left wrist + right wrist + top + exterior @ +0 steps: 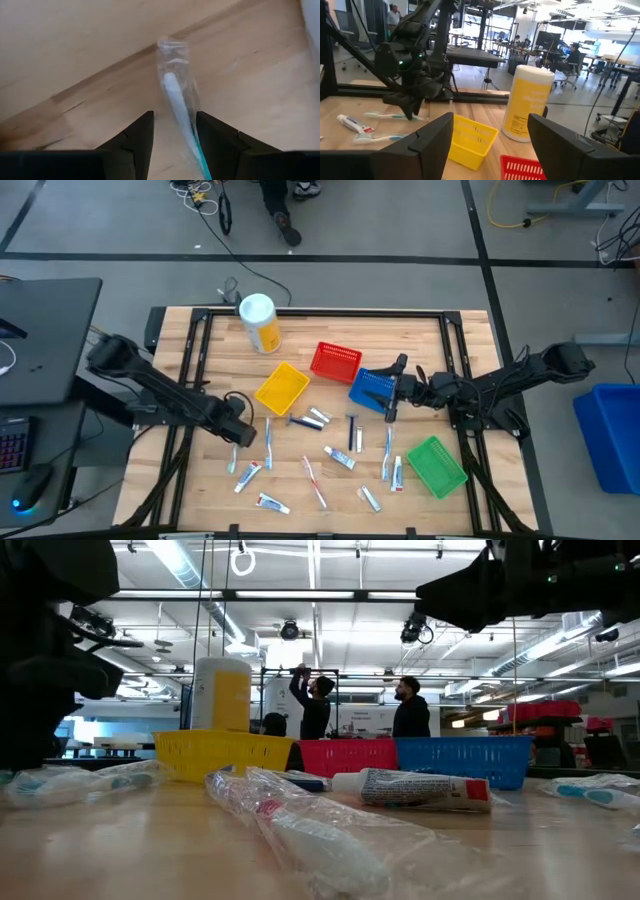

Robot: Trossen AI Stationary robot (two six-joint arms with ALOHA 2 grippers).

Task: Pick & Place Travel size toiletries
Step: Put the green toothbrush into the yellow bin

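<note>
Two dark fingers (142, 140) of the left gripper (243, 434) stand apart on the surface (75, 60), straddling a wrapped toothbrush (177, 107) without squeezing it; its long axis runs straight ahead between them, handle end pointing away. The right gripper (393, 392), fingers wide apart and holding nothing, hovers over the blue basket (372, 390).

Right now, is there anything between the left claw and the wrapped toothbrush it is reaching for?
No, nothing visible. The left claw is open and low over the table, and the wrapped toothbrush already lies between its two fingers. Only bare wood shows around it.
</note>
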